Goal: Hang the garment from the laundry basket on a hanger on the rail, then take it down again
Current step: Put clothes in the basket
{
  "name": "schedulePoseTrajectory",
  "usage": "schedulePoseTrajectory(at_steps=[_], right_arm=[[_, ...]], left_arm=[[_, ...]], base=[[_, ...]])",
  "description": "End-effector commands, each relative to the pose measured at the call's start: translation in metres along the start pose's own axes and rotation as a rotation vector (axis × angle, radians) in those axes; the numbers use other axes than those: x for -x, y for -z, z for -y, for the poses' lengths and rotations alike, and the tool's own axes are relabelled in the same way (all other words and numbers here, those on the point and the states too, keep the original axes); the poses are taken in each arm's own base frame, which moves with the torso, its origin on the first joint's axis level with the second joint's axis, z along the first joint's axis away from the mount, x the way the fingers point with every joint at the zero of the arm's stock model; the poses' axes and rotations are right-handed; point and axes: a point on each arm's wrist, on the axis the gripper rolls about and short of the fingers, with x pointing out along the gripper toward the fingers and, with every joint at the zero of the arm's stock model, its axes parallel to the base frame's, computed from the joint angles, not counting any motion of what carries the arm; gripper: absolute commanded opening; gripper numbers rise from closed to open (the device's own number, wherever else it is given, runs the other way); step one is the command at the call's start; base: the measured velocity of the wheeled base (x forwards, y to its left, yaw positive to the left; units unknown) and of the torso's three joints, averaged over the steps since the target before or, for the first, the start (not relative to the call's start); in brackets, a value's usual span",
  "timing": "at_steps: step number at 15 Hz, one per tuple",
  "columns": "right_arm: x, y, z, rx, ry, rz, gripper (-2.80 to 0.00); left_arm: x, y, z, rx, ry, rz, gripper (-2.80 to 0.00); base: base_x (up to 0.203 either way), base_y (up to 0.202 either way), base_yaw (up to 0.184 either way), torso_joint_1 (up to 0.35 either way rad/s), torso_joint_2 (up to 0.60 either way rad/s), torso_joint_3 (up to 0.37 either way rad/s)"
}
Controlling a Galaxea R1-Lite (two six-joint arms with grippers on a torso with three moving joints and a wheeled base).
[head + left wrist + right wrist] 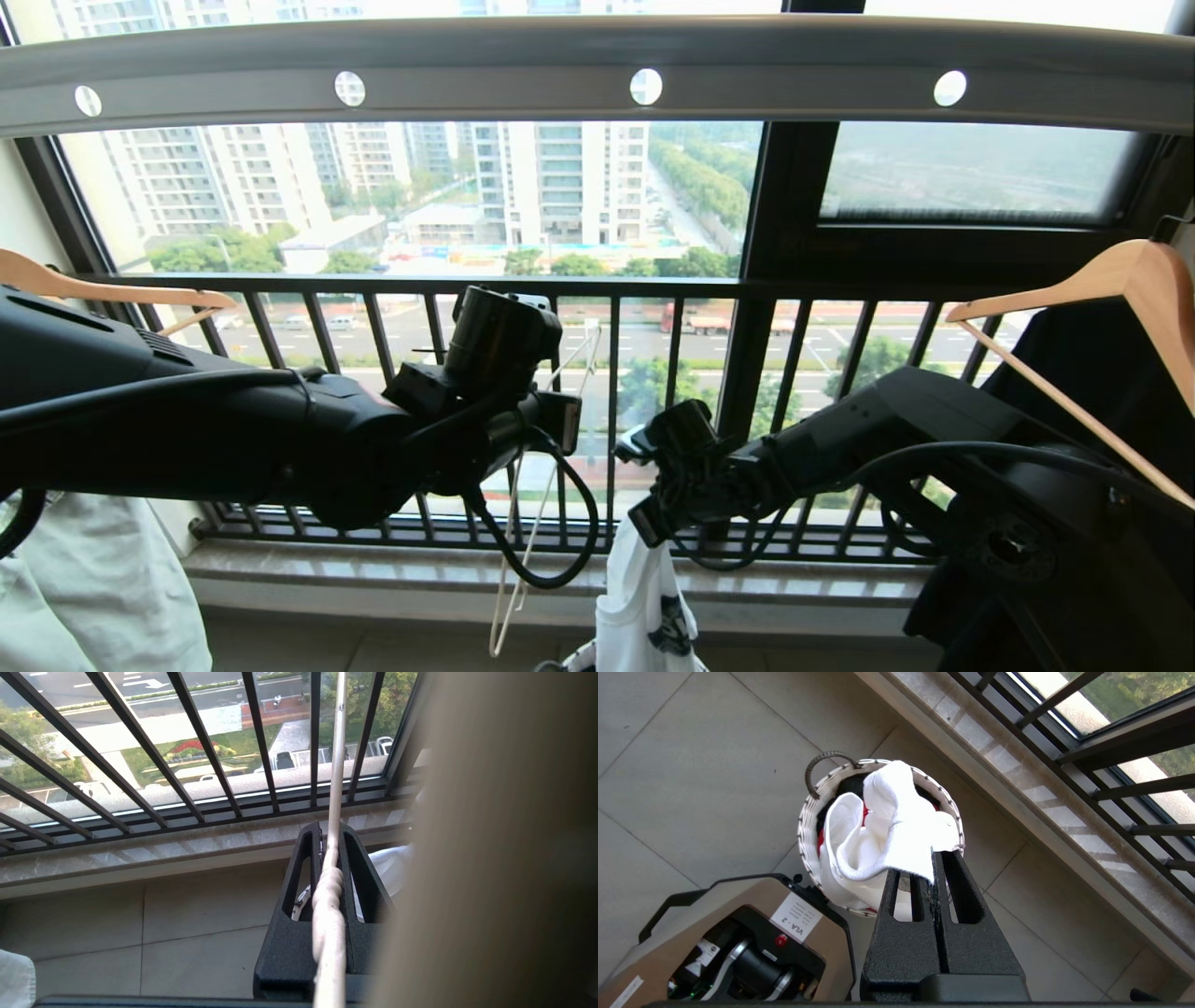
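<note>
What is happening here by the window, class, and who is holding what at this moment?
A two-armed robot is getting laundry ready to hang. Its left hand is shut on the thin wire hanger, held up in front of the window railing. Its right hand is shut on the white T-shirt, which dangles over the round woven laundry basket on the floor. The shirt is not yet on the hanger, and the rail overhead carries neither.

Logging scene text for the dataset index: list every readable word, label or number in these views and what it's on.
"VLA - 2": white label on the tan robot base; the smaller lines under it are too small to read.
White strip label on the base's edge: unreadable.
Dark logo on the white T-shirt: lettering is too small to read.
Nothing else legible.
</note>
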Motion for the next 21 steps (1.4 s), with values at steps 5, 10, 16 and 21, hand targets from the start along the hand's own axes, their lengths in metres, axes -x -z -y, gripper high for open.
schedulePoseTrajectory(at_steps=[5,10,16,21], right_arm=[[-0.006,-0.009,0.014,0.022,0.017,0.003,-0.14],[0.0,-0.008,0.014,0.048,0.011,-0.043,0.0],[0.028,-0.01,0.013,0.047,0.006,-0.086,-2.8],[0.069,0.021,0.007,-0.009,0.028,-0.131,-2.8]], left_arm=[[0.002,-0.004,-0.003,0.009,-0.007,0.013,-2.8],[0.005,-0.007,-0.004,0.012,-0.006,0.022,-2.8],[0.007,-0.006,-0.005,0.009,-0.006,0.017,-2.8],[0.025,0.003,-0.007,-0.037,-0.006,-0.07,-2.8]], base=[[0.0,0.0,0.0,0.0,0.0,0.0],[0.0,0.0,0.0,0.0,0.0,0.0],[0.0,0.0,0.0,0.0,0.0,0.0],[0.0,0.0,0.0,0.0,0.0,0.0]])
